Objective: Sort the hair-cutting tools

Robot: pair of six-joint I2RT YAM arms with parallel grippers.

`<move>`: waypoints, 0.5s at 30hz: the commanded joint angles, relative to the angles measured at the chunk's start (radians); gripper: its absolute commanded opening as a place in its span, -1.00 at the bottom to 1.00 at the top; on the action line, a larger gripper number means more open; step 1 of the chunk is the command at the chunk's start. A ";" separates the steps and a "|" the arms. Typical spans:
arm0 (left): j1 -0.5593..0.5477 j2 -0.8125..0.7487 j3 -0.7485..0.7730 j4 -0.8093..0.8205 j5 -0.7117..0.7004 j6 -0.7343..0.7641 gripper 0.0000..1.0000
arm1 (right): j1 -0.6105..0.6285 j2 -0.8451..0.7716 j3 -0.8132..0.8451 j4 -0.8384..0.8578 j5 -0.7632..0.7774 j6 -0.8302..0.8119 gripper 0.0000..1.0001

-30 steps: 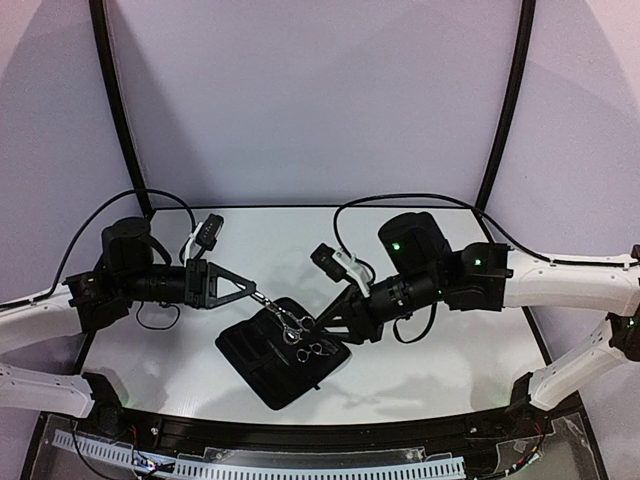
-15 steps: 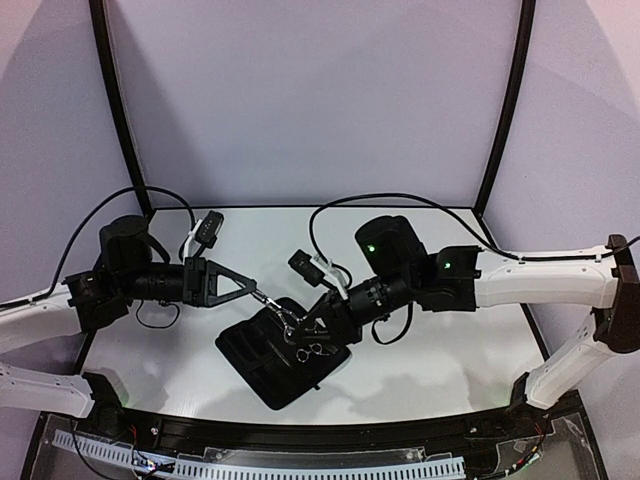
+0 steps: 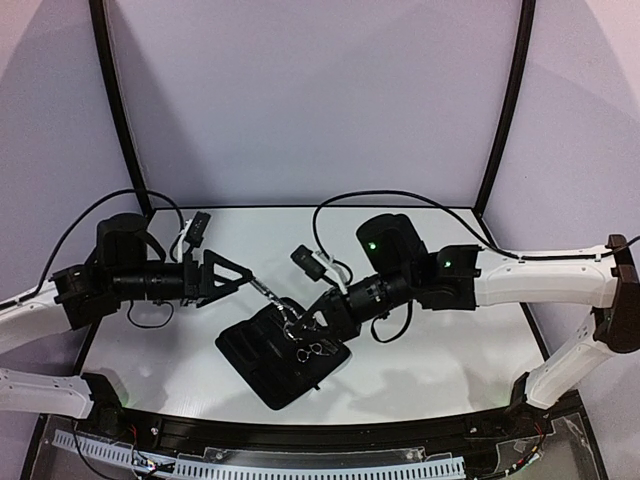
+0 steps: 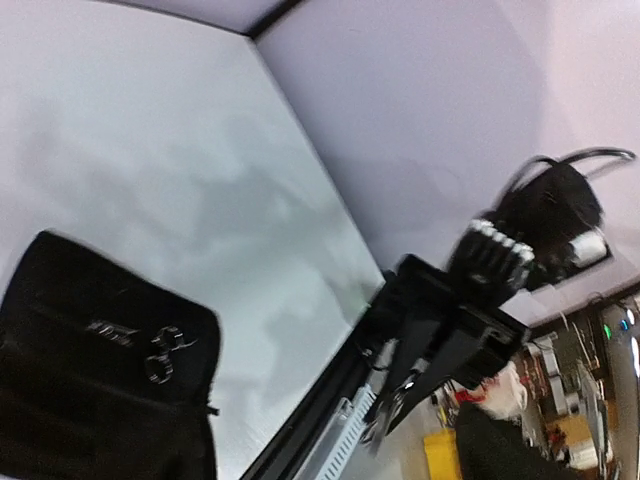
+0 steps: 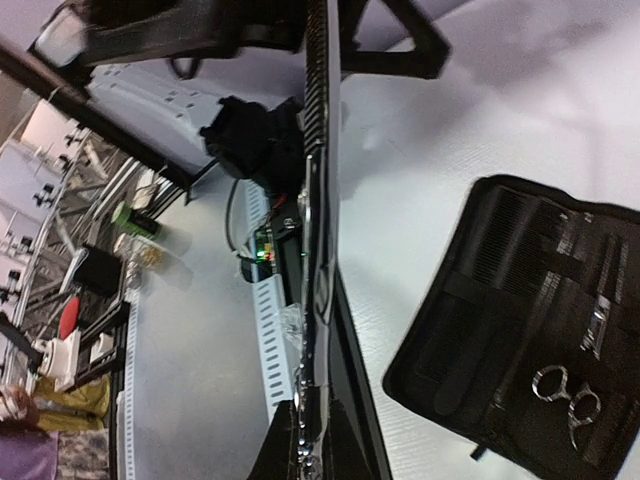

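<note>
My right gripper (image 3: 300, 320) is clamped on a thin silver pair of scissors (image 5: 315, 150), seen edge-on over the black case (image 5: 450, 350). The second pair (image 5: 565, 393), silver with ring handles, lies inside that case. My left gripper (image 3: 265, 290) is to the left of the case, pointing toward it.

Bright even light, soft shadows, blurry wrist views

open black case (image 3: 262, 368), white table (image 3: 455, 352)

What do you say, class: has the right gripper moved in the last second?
Yes. The right gripper has shifted left, further over the black case, which stayed put.
</note>
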State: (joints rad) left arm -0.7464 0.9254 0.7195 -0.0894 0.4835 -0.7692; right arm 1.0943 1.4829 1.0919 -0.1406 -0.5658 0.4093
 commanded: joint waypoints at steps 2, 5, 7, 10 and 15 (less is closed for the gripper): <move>0.001 -0.094 0.027 -0.446 -0.354 -0.161 0.97 | -0.059 -0.107 -0.044 -0.057 0.139 0.087 -1.00; 0.001 -0.137 -0.048 -0.603 -0.440 -0.311 0.97 | -0.099 -0.163 -0.087 -0.105 0.185 0.103 -1.00; 0.000 -0.150 -0.119 -0.583 -0.416 -0.392 0.97 | -0.117 -0.188 -0.112 -0.124 0.191 0.106 -1.00; -0.011 -0.133 -0.282 -0.370 -0.312 -0.514 0.97 | -0.138 -0.210 -0.133 -0.153 0.194 0.103 -1.00; -0.030 -0.001 -0.371 -0.116 -0.284 -0.605 0.97 | -0.161 -0.243 -0.165 -0.185 0.202 0.092 -1.00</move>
State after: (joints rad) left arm -0.7605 0.8478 0.3777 -0.3788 0.1738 -1.2472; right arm 0.9506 1.2741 0.9539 -0.2955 -0.3863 0.5030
